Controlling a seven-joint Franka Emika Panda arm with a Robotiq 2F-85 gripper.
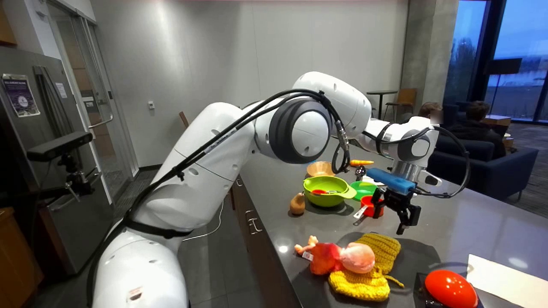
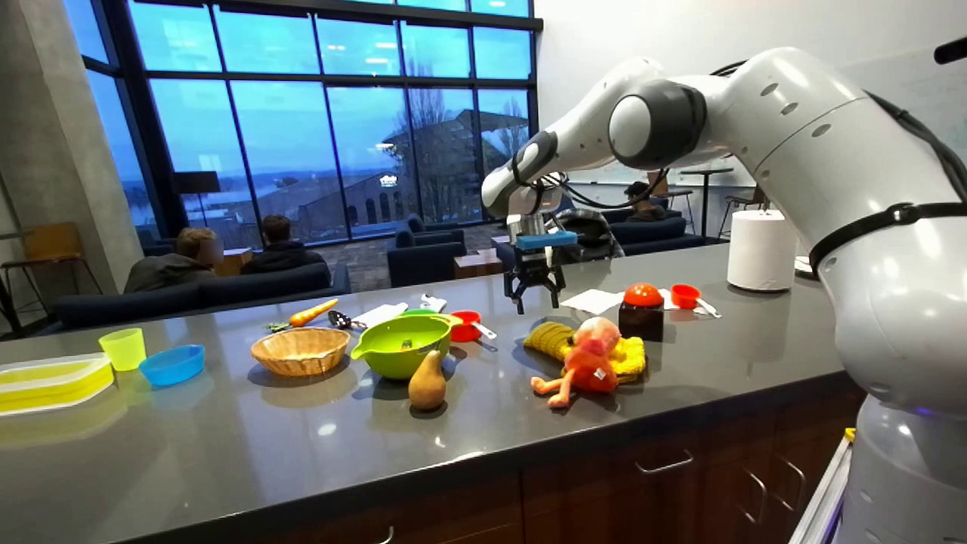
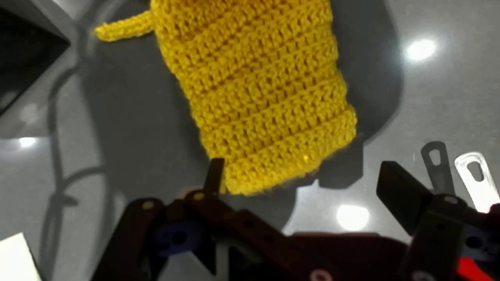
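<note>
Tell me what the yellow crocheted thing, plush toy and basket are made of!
The yellow crocheted piece: matte yarn, maybe wool or cotton; looped stitches show. The plush toy: probably stuffed fabric, soft-looking; rounded, with a white tag. The basket: perhaps wicker or plastic, slightly shiny; its wall looks woven.

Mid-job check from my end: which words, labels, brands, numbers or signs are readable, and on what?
None can be read.
Poster on the fridge: print too small.
White sheet on the fridge: too small.
Tag on the plush toy: blurred.
Sticker on the robot arm: too small.
Lit sign on the building outside: blurred.
</note>
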